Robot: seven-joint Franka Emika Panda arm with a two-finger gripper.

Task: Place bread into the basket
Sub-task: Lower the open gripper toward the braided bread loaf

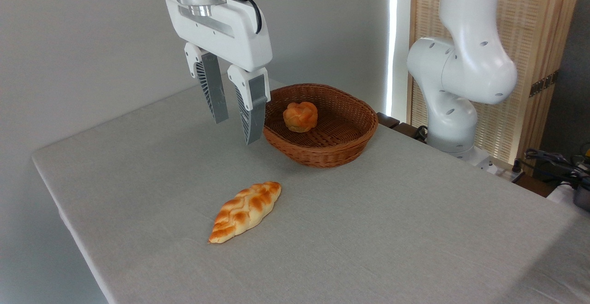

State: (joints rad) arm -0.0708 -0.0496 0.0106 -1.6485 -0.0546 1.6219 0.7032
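The bread (245, 211), a long flat braided loaf with pointed ends and a golden-orange crust, lies diagonally on the grey tablecloth near the front. Behind it to the right stands the oval reddish-brown wicker basket (350, 145). My gripper (236, 132) hangs in the air above the table, just left of the basket's rim and well above the bread. Its two grey fingers point down, spread apart, with nothing between them.
A small round knotted orange bun (300, 116) sits inside the basket. The arm's white base (454, 87) rises at the right behind the table. Cables and gear (564, 165) lie at the far right. The table's left edge (69, 223) runs diagonally.
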